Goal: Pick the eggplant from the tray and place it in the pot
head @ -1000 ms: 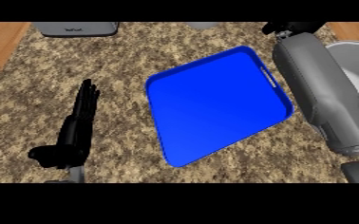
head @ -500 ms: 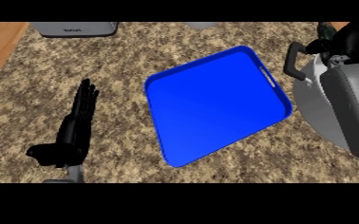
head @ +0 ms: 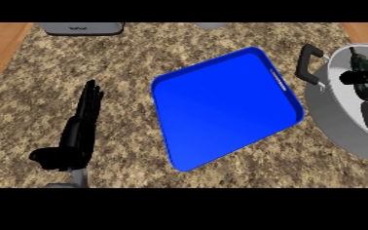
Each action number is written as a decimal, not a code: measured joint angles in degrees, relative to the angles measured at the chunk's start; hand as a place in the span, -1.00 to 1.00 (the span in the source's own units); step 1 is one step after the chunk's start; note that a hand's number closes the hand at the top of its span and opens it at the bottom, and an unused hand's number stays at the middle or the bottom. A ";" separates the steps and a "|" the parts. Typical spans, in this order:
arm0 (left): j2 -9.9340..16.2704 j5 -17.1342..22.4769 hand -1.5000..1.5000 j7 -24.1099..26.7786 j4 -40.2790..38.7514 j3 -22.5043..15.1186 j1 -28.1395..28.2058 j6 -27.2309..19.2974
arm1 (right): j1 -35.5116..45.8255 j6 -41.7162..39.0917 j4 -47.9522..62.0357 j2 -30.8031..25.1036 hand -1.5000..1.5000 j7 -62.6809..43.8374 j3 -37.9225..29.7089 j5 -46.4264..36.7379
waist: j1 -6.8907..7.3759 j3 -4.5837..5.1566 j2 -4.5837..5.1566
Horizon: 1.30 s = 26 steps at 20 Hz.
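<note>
While my left hand (head: 78,134) rests on the counter (head: 144,53) with straight fingers and holds nothing, the blue tray (head: 215,122) beside it has no eggplant on it, so the picking part looks done. A dark lump (head: 354,74) in the pot (head: 338,122) is the eggplant, I think; I cannot tell if my right hand is open, and next it should let go and lift away. A second ago my grey right arm covered the pot, and now it does not.
</note>
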<state>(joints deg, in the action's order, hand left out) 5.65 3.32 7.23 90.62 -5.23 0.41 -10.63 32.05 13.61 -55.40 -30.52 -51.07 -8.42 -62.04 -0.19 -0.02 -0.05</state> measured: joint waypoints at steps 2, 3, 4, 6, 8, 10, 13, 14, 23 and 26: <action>-0.64 -0.52 0.00 -0.08 -0.54 -0.36 -0.78 -0.39 | -1.08 1.05 2.51 -0.09 1.00 1.82 -2.18 2.11 | 0.11 0.00 0.08; -0.69 -0.55 0.00 0.09 -0.46 -0.47 -0.54 -0.27 | -1.85 0.89 3.08 0.35 1.00 1.35 -2.88 2.82 | 0.13 0.00 0.08; -0.73 -0.52 0.00 0.43 -0.72 -0.33 -0.46 -0.22 | -2.63 0.08 3.68 0.52 -1.00 0.87 -3.50 3.51 | 0.11 0.00 0.07; -0.58 -0.53 0.00 0.79 -0.31 -0.31 0.07 0.09 | -3.45 0.45 5.84 0.63 -1.00 0.51 -5.52 5.01 | 0.30 0.18 0.03; -0.50 -0.27 0.00 0.17 0.07 0.01 -0.17 0.28 | -3.30 -0.40 7.07 0.67 -1.00 1.62 -6.91 7.14 | 0.41 0.43 -0.08; -0.96 -0.71 0.00 0.60 0.71 -0.44 0.79 -0.06 | -3.89 0.68 7.26 0.87 -1.00 5.29 -8.62 10.02 | 0.49 0.65 -0.19; -1.20 -1.06 0.00 0.44 0.38 -0.53 0.45 -0.28 | -5.04 6.06 5.58 2.11 -1.00 10.99 -10.84 13.27 | 0.26 0.84 -0.28; -1.07 -1.15 0.00 0.65 0.09 -0.35 0.44 -0.29 | -5.23 8.40 4.44 2.57 -1.00 12.60 -11.75 14.34 | 0.13 0.80 -0.29; -0.73 -0.59 0.00 0.31 -0.30 0.74 -0.03 0.05 | -9.50 24.37 -6.69 6.19 -1.00 28.12 -22.26 29.14 | -0.54 0.28 -0.25; -1.49 -1.57 0.00 -0.33 1.05 -0.38 0.60 -0.57 | -12.66 25.34 -9.85 6.56 -1.00 31.75 -25.10 34.30 | -0.34 0.36 -0.26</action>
<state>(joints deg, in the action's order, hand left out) 4.16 1.75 6.91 91.67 -5.62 1.01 -11.21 19.40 38.95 -65.26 -23.96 -19.32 -33.52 -27.73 -0.53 0.34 -0.31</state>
